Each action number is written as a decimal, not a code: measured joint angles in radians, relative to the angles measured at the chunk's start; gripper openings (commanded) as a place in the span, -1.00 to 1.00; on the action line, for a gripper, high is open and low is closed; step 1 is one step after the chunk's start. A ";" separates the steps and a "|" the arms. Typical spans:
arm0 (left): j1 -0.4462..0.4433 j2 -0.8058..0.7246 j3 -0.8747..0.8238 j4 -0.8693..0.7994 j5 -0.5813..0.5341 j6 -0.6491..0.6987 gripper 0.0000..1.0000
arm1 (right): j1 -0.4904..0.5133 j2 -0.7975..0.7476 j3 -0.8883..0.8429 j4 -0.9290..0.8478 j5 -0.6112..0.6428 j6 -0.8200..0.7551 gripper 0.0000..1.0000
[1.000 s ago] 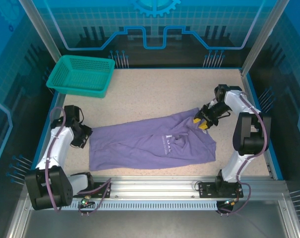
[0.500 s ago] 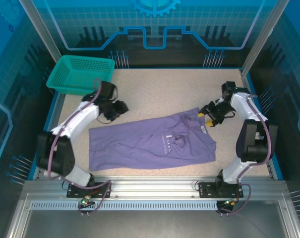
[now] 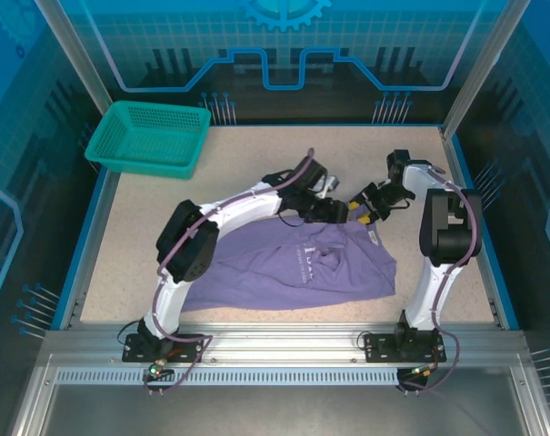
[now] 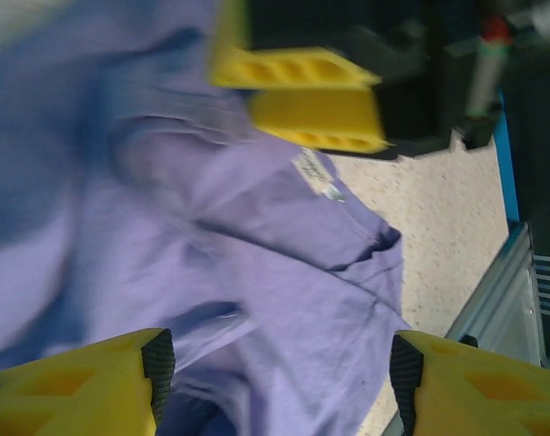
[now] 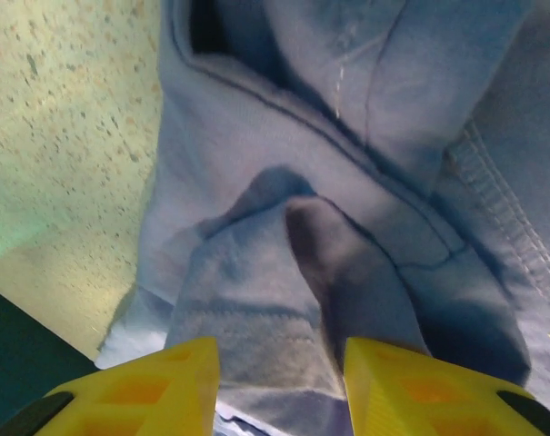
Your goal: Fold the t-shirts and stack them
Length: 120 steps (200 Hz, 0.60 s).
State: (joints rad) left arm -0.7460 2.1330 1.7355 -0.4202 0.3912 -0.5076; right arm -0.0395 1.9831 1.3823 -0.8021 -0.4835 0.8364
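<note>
**Left arm crosses the table to meet the right at the collar**

Half a second ago the left arm was bent back by the basket; it now reaches across the table, and its left gripper sits almost nose to nose with the right gripper, which has edged back onto the cloth.

From its own wrist camera, the left gripper's yellow fingers stand wide apart with nothing between them. Whether they touch the cloth below I cannot tell. That view also shows the right gripper straight ahead, its two fingers part open at the shirt's edge. In the right wrist view, its jaws are part open above a bunched ridge of fabric.

That fabric is the lavender-purple short-sleeved fabric t-shirt, which lies spread over the middle of the table. Its small white lettering faces up and its collar end points to the far right.

Under it is a speckled beige tabletop with a blue rim. A teal plastic mesh basket sits in the far left corner, well apart from the shirt. A ribbed aluminium rail runs along the near edge, and blue-tinted grid-patterned panels close in the back.
</note>
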 measured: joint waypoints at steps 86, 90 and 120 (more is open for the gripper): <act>-0.074 0.131 0.124 -0.093 -0.074 0.013 0.21 | 0.000 0.024 0.000 0.039 -0.026 0.028 -0.30; -0.077 0.140 0.134 -0.104 -0.084 0.013 0.21 | 0.000 0.026 0.000 0.039 -0.025 0.027 -0.30; -0.095 0.201 0.225 -0.186 -0.130 0.015 0.12 | 0.000 0.027 0.000 0.040 -0.025 0.024 -0.34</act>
State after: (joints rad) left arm -0.8406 2.3337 1.9610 -0.6060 0.2615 -0.4923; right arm -0.0395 2.0098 1.3823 -0.7624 -0.5087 0.8604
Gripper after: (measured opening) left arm 0.586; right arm 0.348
